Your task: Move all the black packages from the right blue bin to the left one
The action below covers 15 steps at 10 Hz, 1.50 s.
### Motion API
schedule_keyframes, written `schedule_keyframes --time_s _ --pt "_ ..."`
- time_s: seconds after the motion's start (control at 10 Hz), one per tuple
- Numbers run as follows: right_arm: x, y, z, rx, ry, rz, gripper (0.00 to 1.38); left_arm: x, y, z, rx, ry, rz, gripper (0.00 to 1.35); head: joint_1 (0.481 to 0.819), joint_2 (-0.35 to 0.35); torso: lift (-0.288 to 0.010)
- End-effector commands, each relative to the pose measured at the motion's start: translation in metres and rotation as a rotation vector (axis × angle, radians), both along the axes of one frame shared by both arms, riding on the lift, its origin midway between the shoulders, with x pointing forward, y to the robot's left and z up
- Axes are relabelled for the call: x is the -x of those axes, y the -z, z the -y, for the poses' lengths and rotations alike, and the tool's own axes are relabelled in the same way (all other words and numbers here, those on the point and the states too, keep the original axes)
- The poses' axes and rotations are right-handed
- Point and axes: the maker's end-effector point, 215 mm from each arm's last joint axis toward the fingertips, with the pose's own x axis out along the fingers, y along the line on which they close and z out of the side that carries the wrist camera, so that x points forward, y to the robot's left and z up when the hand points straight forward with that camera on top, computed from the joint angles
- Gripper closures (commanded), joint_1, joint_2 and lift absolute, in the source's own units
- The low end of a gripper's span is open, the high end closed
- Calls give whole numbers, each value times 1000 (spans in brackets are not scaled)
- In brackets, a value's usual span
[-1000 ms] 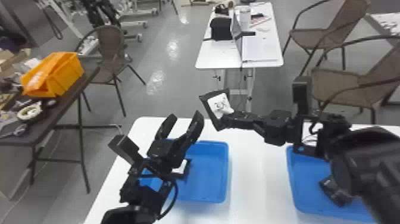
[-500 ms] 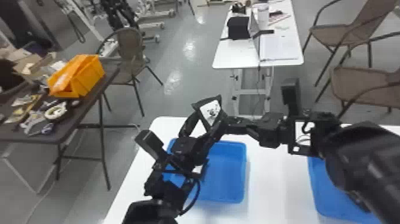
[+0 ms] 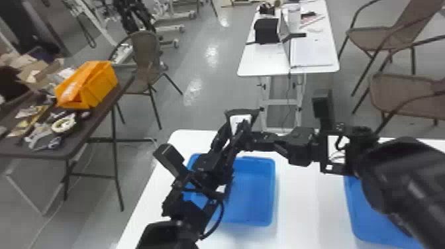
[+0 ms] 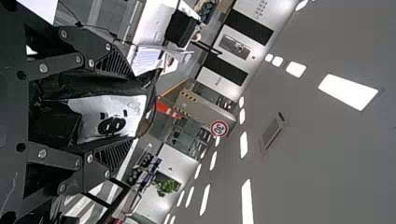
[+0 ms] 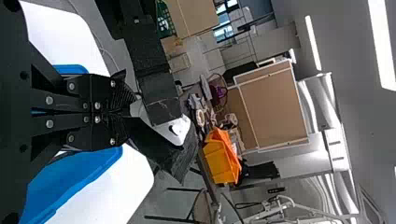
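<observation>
In the head view a black package (image 3: 241,120) with a white label hangs above the left blue bin (image 3: 253,195). My right gripper (image 3: 253,135) holds it from the right, and my left gripper (image 3: 236,128) is around it from below. In the right wrist view my right gripper (image 5: 133,110) is shut on one end of the package (image 5: 180,151). The left wrist view has the package (image 4: 114,119) between the partly open fingers of my left gripper (image 4: 135,106). A small white patch (image 3: 221,189) in the left bin is mostly hidden behind the left arm.
The right blue bin (image 3: 367,215) is partly covered by the right arm. Both bins stand on a white table (image 3: 306,212). To the left is a dark table (image 3: 96,122) with an orange box (image 3: 99,86). Chairs and another white table (image 3: 261,63) stand beyond.
The right arm has carried the package leftward over the left bin, between the left gripper's open fingers. The head view has swung left, so the surroundings appear shifted to the right.
</observation>
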Motion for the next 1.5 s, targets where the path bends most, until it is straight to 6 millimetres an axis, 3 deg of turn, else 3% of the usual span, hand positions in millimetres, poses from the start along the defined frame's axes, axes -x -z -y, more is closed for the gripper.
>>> schedule_keyframes --time_s 0.0,0.3,0.5,0.6,0.7,0.8,1.1,1.3,1.4 --pt "-2 0 0 -6 3 1 1277 0 -4 -2 -31 6 10 1213 695 274 0" --pt "-7 -2 -1 -13 14 8 1277 -1 -17 -12 -39 -21 59 1213 695 277 0" --pt "-11 -4 0 -24 29 16 1104 0 -22 -19 -34 -45 76 1213 695 285 0" --pt "-14 -4 1 -35 40 20 874 1 -24 -22 -36 -55 87 1213 695 288 0" --pt "-20 -5 9 -61 71 16 363 1 -24 -28 -42 -70 93 1213 695 289 0" --pt "-28 -4 25 -84 130 22 33 4 -22 -38 -56 -91 98 1213 695 289 0" --pt "-49 13 123 -6 415 98 240 12 10 -72 -150 -170 90 1213 695 251 0" --pt "-49 18 190 54 632 141 265 17 46 -78 -266 -182 63 1213 695 209 0" --pt "-45 22 212 64 699 147 265 21 68 -77 -343 -169 40 1213 695 172 0"
